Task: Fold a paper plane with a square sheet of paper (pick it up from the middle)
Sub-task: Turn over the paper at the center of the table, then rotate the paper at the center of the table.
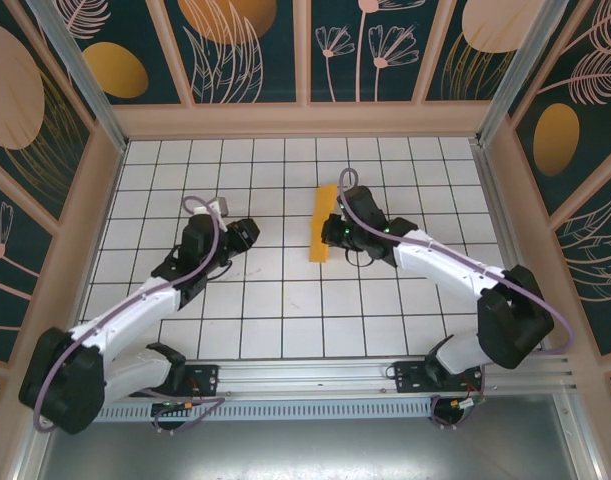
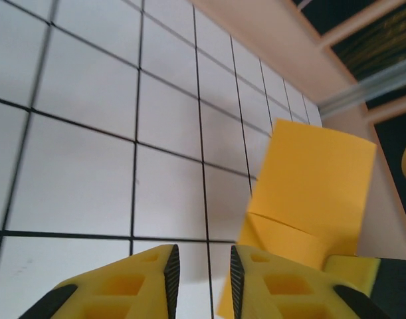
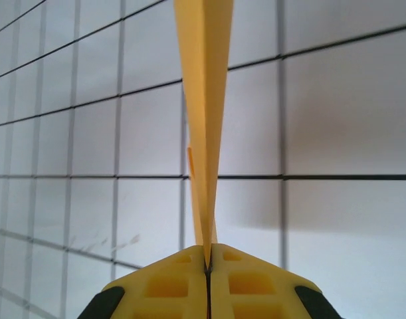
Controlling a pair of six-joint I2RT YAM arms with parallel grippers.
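While the left gripper (image 1: 247, 232) is held at mid-table with its jaws slightly parted on nothing, left of the work and clear of it, the right gripper (image 3: 208, 256) is clamped shut on the right long edge of the folded sheet of paper (image 3: 206, 100). The layers are thereby pinched together, probably to set the centre crease, and the narrow orange-yellow strip is pointed toward the far wall.
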